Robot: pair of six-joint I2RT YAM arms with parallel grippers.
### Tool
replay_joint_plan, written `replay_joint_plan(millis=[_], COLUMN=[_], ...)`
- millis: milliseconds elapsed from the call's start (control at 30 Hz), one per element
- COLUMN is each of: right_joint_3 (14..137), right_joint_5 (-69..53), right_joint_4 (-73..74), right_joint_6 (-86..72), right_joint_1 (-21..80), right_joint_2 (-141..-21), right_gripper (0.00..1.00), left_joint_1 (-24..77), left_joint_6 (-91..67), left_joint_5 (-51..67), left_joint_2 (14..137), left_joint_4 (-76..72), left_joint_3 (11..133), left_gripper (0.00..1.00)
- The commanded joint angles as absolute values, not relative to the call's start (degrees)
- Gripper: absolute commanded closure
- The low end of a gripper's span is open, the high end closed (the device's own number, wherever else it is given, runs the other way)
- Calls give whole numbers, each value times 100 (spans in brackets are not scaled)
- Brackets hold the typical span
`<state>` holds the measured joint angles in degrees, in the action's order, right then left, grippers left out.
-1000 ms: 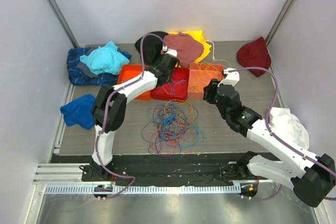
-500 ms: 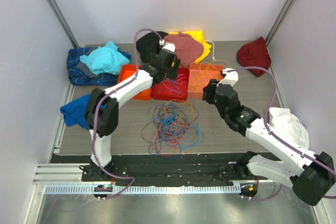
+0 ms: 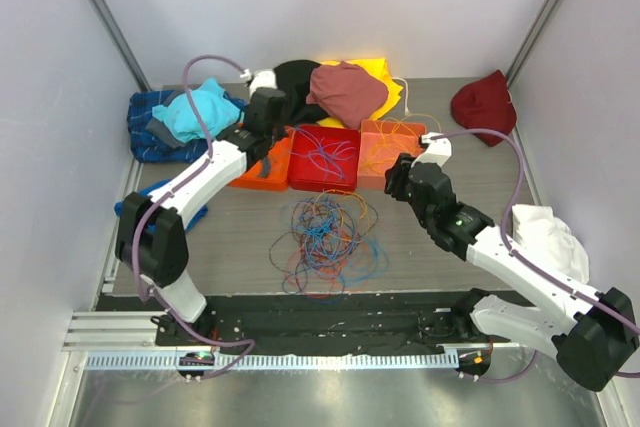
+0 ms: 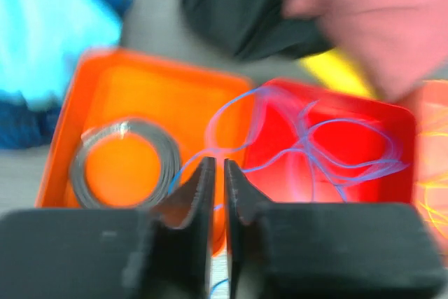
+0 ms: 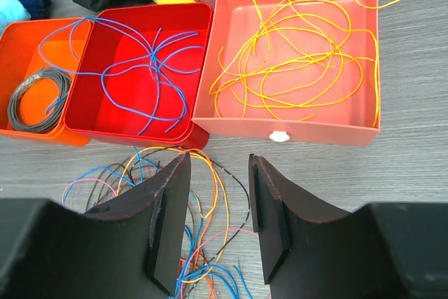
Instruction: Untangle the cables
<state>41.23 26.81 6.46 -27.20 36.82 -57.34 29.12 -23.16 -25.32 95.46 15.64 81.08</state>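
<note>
A tangle of orange, blue, red and yellow cables [image 3: 330, 232] lies on the table in front of three trays; it also shows in the right wrist view [image 5: 182, 243]. The red tray [image 3: 300, 182] holds blue cables [image 5: 140, 54]. The salmon tray [image 3: 370, 182] holds yellow cables [image 5: 294, 40]. The orange tray [image 3: 245, 175] holds a grey coil [image 4: 122, 162]. My left gripper [image 3: 268, 162] hangs above the orange tray's right edge [image 4: 217, 166], jaws almost together; a blue strand runs behind its fingers. My right gripper [image 3: 400, 175] is open and empty [image 5: 218, 160] above the tangle's far right side.
Clothes lie around the table: a cyan and blue plaid pile [image 3: 190, 112] at the back left, a blue cloth [image 3: 150, 209] at the left, black, maroon and yellow cloths [image 3: 335, 87] behind the trays, a dark red cloth [image 3: 483, 97] and a white cloth [image 3: 545, 232] at the right.
My left arm has lifted from over the red tray and swung left to over the orange tray. My right arm has barely moved.
</note>
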Motion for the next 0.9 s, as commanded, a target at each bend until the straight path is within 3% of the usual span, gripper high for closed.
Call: replay_joint_plan(millis=[0,33,100,133,233,467,867], right_joint_3=[4104,4096,4087,4078,4069,4069,4087], right_joint_5=[2707,2716,2725,2716,2681,2645,2725], right_joint_4=[413,404,404,404,369,343,439], right_joint_6=[-2777,-2769,-2769,-2777,-2795,-2813,-2760], right_joint_1=[3718,3709,3709,3718,3718,3718,3718], right_joint_2=[-5572,-5572,-5572,-5590,-5651,-5669,-5625], right_gripper=[54,54,54,54,54,54,54], left_joint_1=[2207,2128,2022,2013,2004,1855,1608], left_joint_6=[-3470,-3602,-3840,-3876,-3964,-4429,-5019], left_joint_5=[-1549,-1382,-1125,-1125,-932,-308,378], left_joint_2=[9441,9335,9133,9010,8938,9360,10423], left_joint_4=[1208,978,512,266,27,-745,-1476], left_joint_3=[7253,7060,6558,6470,6249,6047,6424], left_gripper=[87,64,39,19,0,1,38])
